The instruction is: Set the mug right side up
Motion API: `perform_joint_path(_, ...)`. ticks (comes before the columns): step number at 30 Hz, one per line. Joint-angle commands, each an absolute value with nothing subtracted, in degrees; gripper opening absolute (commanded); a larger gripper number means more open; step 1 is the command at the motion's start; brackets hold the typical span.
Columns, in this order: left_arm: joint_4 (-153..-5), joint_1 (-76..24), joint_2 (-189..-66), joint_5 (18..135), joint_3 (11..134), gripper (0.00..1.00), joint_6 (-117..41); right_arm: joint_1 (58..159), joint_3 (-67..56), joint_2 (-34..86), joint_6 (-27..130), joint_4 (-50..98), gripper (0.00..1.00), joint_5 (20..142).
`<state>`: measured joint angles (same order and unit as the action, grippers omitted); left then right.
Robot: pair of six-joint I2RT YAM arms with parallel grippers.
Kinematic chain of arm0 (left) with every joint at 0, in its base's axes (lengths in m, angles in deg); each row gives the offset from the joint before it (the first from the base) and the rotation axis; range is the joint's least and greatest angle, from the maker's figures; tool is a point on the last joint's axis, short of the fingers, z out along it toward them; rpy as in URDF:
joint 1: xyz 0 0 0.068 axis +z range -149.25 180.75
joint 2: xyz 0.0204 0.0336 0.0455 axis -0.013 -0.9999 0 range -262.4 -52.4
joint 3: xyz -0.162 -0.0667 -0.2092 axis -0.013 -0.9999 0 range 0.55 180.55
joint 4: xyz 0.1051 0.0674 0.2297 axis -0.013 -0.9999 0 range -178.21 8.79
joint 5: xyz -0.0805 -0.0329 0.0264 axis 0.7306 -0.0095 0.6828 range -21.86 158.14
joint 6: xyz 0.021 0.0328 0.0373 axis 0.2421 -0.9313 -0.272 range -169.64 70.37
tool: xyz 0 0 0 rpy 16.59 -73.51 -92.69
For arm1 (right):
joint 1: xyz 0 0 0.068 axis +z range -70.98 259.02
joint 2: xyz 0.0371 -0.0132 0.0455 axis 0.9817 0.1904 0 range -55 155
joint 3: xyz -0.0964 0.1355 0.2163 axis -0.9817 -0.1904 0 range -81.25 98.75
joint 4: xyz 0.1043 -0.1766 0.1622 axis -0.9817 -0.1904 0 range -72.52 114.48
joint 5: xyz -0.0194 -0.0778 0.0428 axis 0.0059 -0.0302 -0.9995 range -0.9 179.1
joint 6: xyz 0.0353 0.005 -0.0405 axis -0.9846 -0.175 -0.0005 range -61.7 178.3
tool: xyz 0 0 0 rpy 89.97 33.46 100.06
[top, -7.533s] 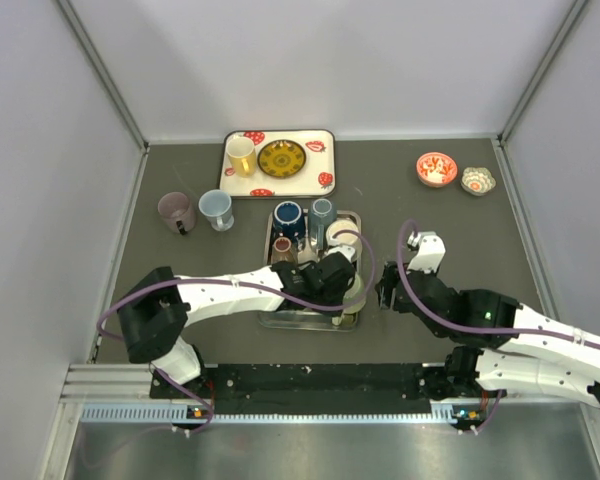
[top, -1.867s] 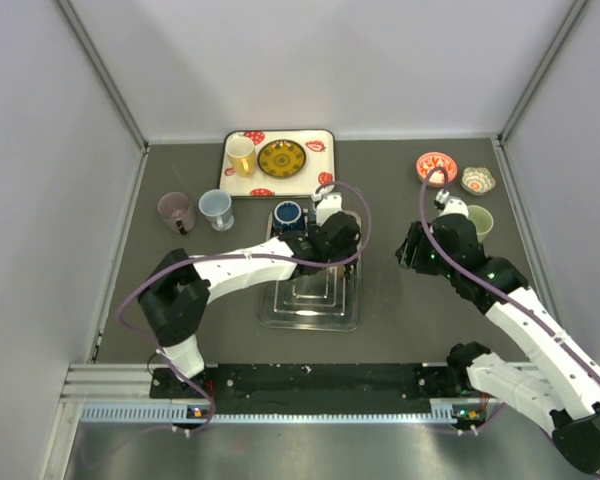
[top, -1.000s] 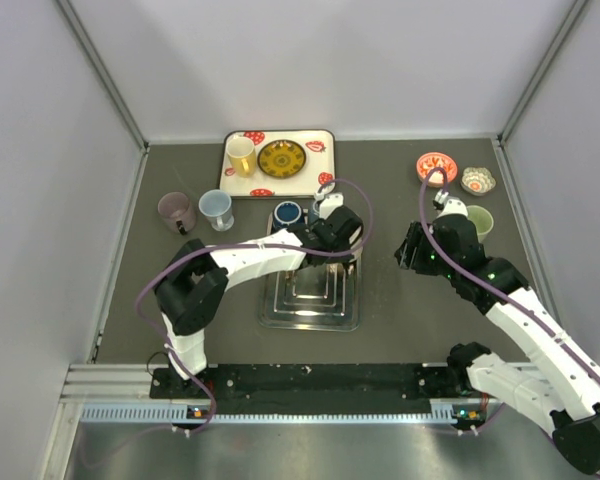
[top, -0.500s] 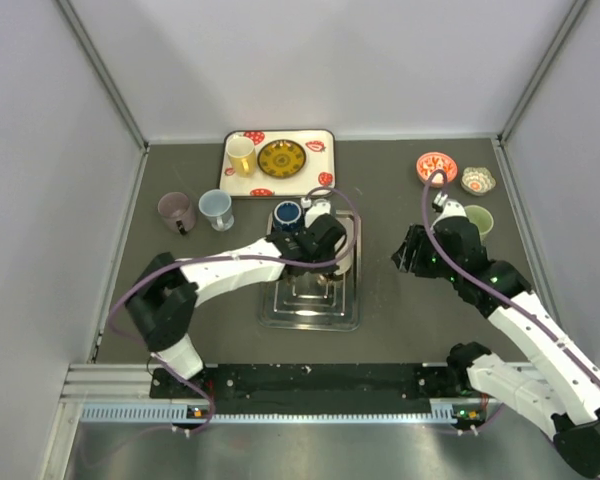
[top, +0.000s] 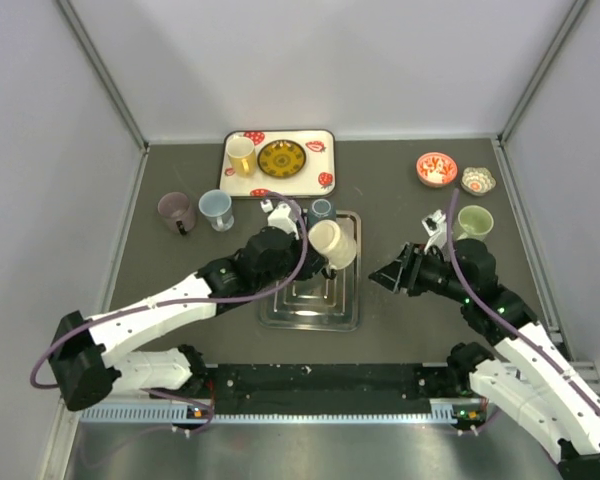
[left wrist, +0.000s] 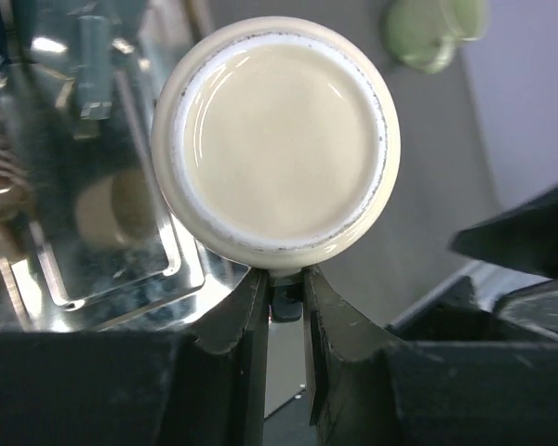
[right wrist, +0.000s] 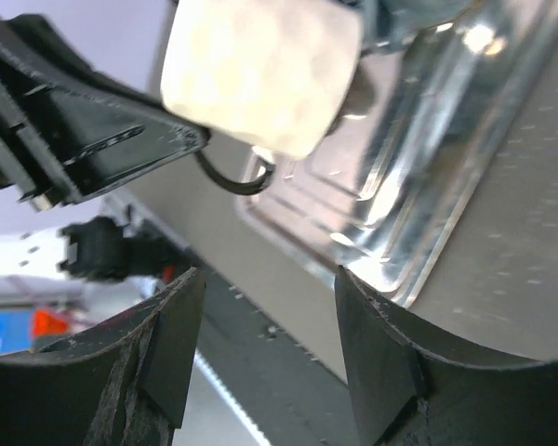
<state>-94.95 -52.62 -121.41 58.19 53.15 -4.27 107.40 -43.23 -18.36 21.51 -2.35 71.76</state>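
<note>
Mug point(left wrist: 277, 139) in left gripper point(left wrist: 282, 286), above tray point(top: 310, 321)

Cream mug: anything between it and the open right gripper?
Nothing visible. The cream mug, held by the left gripper above the metal tray, faces the right gripper across open air.

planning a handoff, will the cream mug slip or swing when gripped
The cream mug looks glazed: likely rigid and slippery. The left gripper grips it at one side only, so it may pivot. Probably breakable if dropped on the metal tray.
</note>
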Motion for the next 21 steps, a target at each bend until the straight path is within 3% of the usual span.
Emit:
perform_joint_path(1,-68.8,-53.0,-113.0,65.8,46.2,0.00,-1.4,108.0,-50.8,-22.7,7.0,21.6,0.59,53.5)
perform_joint_path(12,-50.3,-52.9,-107.8,73.1,39.5,0.00,6.2,107.9,-57.1,-19.9,-5.9,43.8,0.64,47.3)
perform_joint_path(21,-47.4,-52.9,-108.0,75.9,38.6,0.00,8.8,108.1,-54.9,-14.8,-5.8,47.8,0.65,47.6)
